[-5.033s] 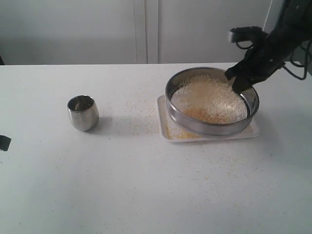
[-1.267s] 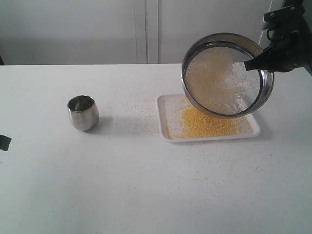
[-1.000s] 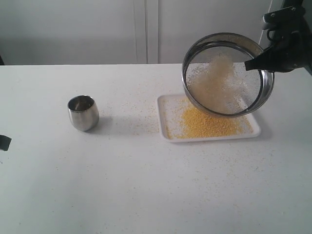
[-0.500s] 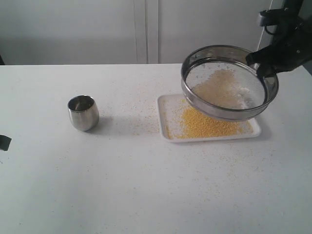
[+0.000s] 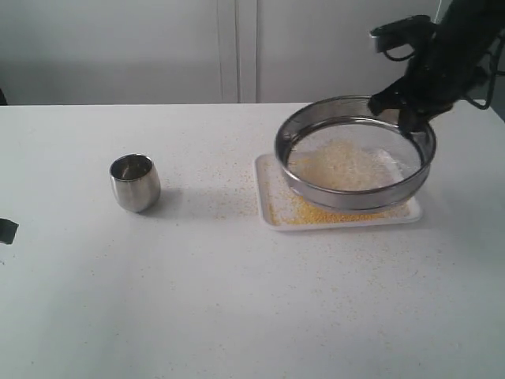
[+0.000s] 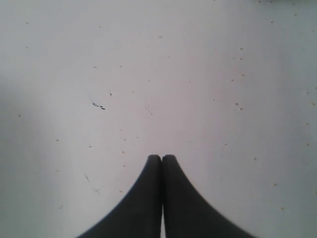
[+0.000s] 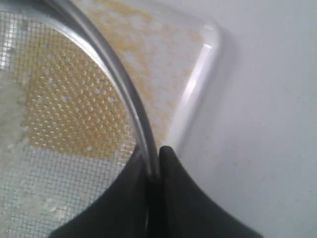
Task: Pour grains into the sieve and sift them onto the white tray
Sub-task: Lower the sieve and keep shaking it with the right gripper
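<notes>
The sieve (image 5: 355,154) hangs nearly level just above the white tray (image 5: 265,212), a pale off-white heap of grains (image 5: 342,167) lying on its mesh. My right gripper (image 5: 404,116) is shut on the sieve's far right rim. In the right wrist view the steel rim (image 7: 120,84) runs between the black fingers (image 7: 183,198), and golden-yellow grains (image 7: 74,119) show on the tray (image 7: 198,84) through the mesh. A strip of yellow meal (image 5: 304,212) shows below the sieve. My left gripper (image 6: 161,157) is shut, empty, over bare table.
A small rounded steel cup (image 5: 135,182) stands upright on the white table at the left. Scattered yellow specks (image 5: 225,185) dot the table between cup and tray. A dark bit (image 5: 6,230) shows at the left edge.
The sieve, held tilted high above the tray with grains sliding inside, has come down and levelled out just over the tray. The yellow pile is now mostly covered by it.
</notes>
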Available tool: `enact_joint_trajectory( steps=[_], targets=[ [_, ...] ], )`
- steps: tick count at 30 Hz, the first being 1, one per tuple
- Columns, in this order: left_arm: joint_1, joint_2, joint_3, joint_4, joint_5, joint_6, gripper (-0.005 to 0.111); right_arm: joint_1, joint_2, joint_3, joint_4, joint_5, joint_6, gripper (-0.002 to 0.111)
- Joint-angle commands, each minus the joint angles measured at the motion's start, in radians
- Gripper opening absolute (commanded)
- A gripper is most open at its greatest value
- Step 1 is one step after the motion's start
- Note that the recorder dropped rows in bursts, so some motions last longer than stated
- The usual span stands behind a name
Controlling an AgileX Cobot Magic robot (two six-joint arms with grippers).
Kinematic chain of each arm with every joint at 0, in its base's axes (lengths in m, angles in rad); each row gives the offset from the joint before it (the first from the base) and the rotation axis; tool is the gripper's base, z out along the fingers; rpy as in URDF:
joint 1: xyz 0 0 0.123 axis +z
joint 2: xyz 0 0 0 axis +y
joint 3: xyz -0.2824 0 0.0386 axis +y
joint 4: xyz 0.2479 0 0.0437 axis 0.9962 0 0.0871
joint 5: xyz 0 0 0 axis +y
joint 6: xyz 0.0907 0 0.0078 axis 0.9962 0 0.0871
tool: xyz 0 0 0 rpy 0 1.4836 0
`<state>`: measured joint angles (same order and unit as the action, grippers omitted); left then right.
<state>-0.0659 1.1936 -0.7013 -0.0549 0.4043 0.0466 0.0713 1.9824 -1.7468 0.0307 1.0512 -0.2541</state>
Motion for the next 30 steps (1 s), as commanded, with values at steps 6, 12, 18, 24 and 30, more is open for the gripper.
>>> enact_joint_trajectory(
  steps=[6,12,18,24,30],
  targets=[
    [0.003,-0.009,0.005,-0.003,0.008,-0.002,0.0,-0.063,0.054,-0.009,0.023,-0.067,0.02,0.0],
    [0.003,-0.009,0.005,-0.003,0.008,-0.002,0.0,-0.057,0.084,-0.025,0.384,0.026,-0.367,0.0],
    [0.003,-0.009,0.005,-0.003,0.008,-0.002,0.0,-0.079,0.119,-0.034,0.482,0.003,-0.281,0.0],
    [0.003,-0.009,0.005,-0.003,0.008,-0.002,0.0,-0.124,0.128,-0.035,0.297,-0.116,0.0,0.0],
    [0.003,-0.009,0.005,-0.003,0.008,-0.002,0.0,-0.086,0.123,-0.054,0.052,-0.06,-0.061,0.0]
  ],
)
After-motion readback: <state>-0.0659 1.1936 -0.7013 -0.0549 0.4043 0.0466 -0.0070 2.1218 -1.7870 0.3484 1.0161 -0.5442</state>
